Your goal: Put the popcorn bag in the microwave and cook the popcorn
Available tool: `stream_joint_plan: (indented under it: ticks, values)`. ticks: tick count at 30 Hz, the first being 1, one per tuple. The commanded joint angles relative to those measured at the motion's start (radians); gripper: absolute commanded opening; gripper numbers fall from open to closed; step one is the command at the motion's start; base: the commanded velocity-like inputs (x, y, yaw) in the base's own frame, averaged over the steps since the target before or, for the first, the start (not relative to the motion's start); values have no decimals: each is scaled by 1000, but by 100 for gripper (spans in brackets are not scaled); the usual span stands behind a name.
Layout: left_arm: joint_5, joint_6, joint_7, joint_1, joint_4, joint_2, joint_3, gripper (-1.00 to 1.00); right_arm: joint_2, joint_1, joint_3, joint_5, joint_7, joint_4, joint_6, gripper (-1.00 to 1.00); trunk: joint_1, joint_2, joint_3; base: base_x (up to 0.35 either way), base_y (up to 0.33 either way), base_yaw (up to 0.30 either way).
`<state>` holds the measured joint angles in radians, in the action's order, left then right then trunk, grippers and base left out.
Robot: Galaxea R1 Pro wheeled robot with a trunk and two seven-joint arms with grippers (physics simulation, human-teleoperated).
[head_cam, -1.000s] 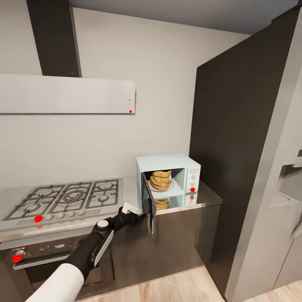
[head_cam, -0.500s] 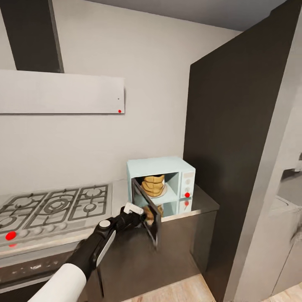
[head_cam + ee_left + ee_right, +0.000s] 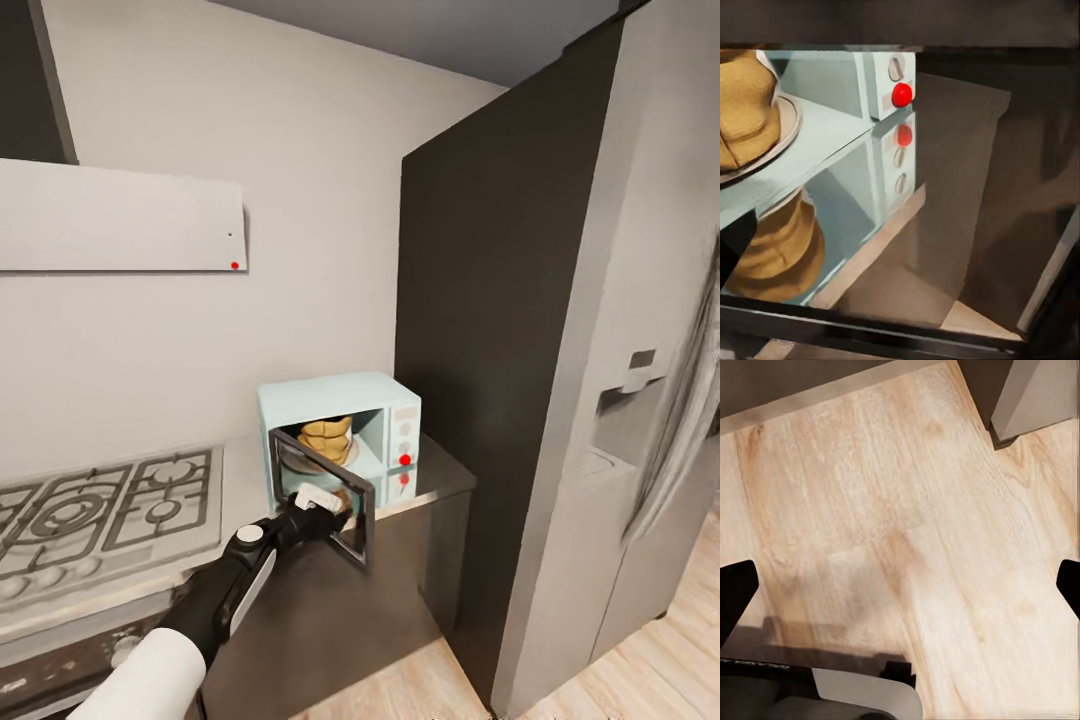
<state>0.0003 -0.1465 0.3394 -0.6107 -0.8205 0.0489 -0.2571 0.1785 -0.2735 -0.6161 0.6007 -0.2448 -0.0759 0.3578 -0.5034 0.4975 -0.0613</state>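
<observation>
The pale mint-blue microwave [image 3: 335, 395] stands on the grey countertop [image 3: 440, 475] against the tall dark cabinet. Its dark glass door [image 3: 345, 520] hangs partly open, swung out toward me. The tan-gold popcorn bag [image 3: 327, 440] stands upright inside on the round plate. My left gripper [image 3: 322, 503] is against the outer face of the door, fingers spread. Through the glass, the left wrist view shows the bag [image 3: 746, 97], the plate [image 3: 784, 139] and the red dot [image 3: 901, 94]. My right gripper [image 3: 900, 585] hangs open and empty over the wood floor [image 3: 915, 495].
The gas hob [image 3: 100, 510] lies left of the microwave under the flat white hood [image 3: 120, 220]. A tall dark cabinet [image 3: 480, 350] and a grey fridge [image 3: 640, 400] close off the right side. Light wood floor [image 3: 400, 680] runs along the cabinets' front.
The head camera has turned right, shifting the whole scene left. The microwave door has swung from wide open toward shut, with my left gripper following against it.
</observation>
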Motion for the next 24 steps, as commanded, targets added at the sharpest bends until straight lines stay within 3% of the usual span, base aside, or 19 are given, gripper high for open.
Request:
stream_joint_plan:
  ticks: [1, 14, 18, 24]
  values:
    - [1, -7, 4, 0, -2, 0, 1, 100, 1, -1, -5, 1, -2, -4, 4, 100, 0, 1, 0, 0, 0, -113]
    - [1, -5, 1, 0, -2, 2, 3, 100, -1, -1, -5, 1, -1, -4, 4, 100, 0, 1, 0, 236, -25, -11]
    - [1, -15, 1, 0, -2, 16, 3, 100, -2, -1, -5, 1, -1, -4, 4, 100, 0, 1, 0, 58, -92, 0]
    - [1, -6, 1, 0, -2, 18, 4, 100, -6, -1, -6, 1, -1, -4, 4, 100, 0, 1, 0, 62, -131, 0]
